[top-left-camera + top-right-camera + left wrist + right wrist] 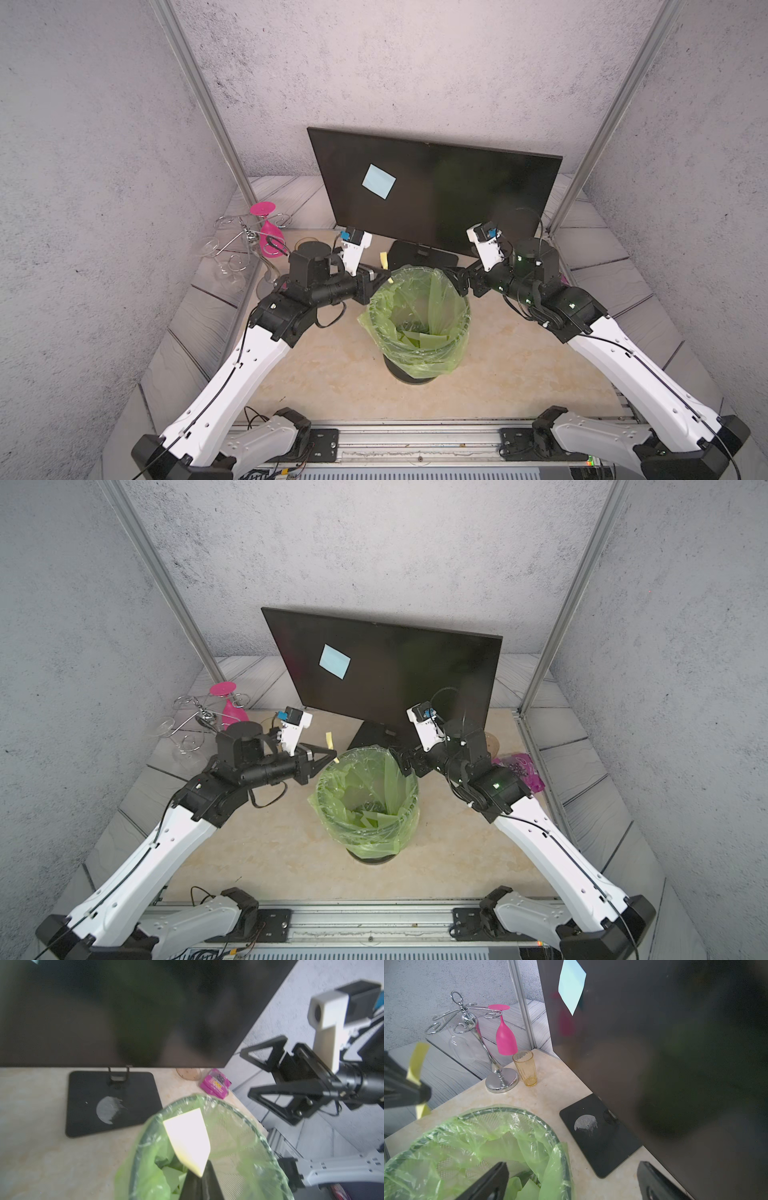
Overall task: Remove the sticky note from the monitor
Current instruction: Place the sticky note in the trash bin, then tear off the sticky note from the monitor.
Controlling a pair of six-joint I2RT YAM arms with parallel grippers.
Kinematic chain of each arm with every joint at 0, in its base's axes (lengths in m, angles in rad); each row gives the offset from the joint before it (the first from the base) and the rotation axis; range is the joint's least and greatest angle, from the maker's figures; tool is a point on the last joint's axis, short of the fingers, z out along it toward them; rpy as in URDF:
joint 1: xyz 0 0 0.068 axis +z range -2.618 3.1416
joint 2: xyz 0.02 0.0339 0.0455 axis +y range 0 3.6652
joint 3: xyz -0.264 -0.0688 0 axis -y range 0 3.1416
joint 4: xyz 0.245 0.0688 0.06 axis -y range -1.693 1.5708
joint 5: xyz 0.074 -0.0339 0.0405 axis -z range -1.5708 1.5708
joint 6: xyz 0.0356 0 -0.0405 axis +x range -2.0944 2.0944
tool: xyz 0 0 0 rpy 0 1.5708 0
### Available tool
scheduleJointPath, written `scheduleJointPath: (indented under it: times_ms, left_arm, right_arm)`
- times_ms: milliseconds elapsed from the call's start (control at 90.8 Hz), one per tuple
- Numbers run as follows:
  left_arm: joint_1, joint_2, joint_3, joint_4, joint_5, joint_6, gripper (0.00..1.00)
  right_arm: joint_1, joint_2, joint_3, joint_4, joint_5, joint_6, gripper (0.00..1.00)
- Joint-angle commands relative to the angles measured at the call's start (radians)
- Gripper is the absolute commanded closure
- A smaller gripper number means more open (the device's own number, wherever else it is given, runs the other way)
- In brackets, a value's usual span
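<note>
The monitor stands at the back on its black base. A light blue sticky note is stuck on the left part of its screen. My left gripper is shut on a yellow sticky note. It holds that note over the left rim of the green-lined bin. At the bin's right rim my right gripper is open and holds nothing.
A chrome glass rack with a hanging pink glass stands at the left. An amber cup is beside it. A pink box lies right of the monitor. The bin holds several green slips.
</note>
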Motion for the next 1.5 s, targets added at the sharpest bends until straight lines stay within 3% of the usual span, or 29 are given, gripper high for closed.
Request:
scheduleJointPath:
  times_ms: [0, 198, 495, 606, 716, 859, 1255, 1486]
  left_arm:
    - [-0.071, -0.03, -0.043, -0.022, -0.019, 0.001, 0.97]
    - [-0.137, 0.053, -0.028, -0.027, -0.039, 0.02, 0.84]
    - [-0.105, 0.124, 0.171, -0.116, -0.073, 0.104, 0.39]
    - [-0.016, 0.187, 0.246, -0.125, -0.015, 0.106, 0.35]
    - [0.122, 0.248, 0.279, -0.017, 0.084, 0.039, 0.3]
    - [0.228, 0.372, 0.388, 0.06, 0.139, -0.002, 0.26]
    - [0.389, 0.663, 0.56, 0.305, 0.246, -0.199, 0.19]
    - [0.411, 0.74, 0.58, 0.408, 0.255, -0.288, 0.18]
  right_arm:
    - [-0.004, -0.02, 0.032, -0.022, 0.023, -0.01, 0.01]
    - [-0.004, -0.021, 0.044, -0.034, 0.026, -0.007, 0.01]
    - [-0.005, -0.029, 0.04, -0.034, 0.029, -0.003, 0.01]
    - [-0.005, -0.032, 0.037, -0.032, 0.035, -0.004, 0.01]
    - [-0.008, -0.034, 0.033, -0.03, 0.036, -0.002, 0.01]
    - [-0.013, -0.035, 0.026, -0.025, 0.024, 0.0, 0.01]
    - [-0.036, -0.026, 0.005, 0.008, -0.022, 0.017, 0.01]
    - [-0.042, -0.02, -0.001, 0.025, -0.043, 0.03, 0.01]
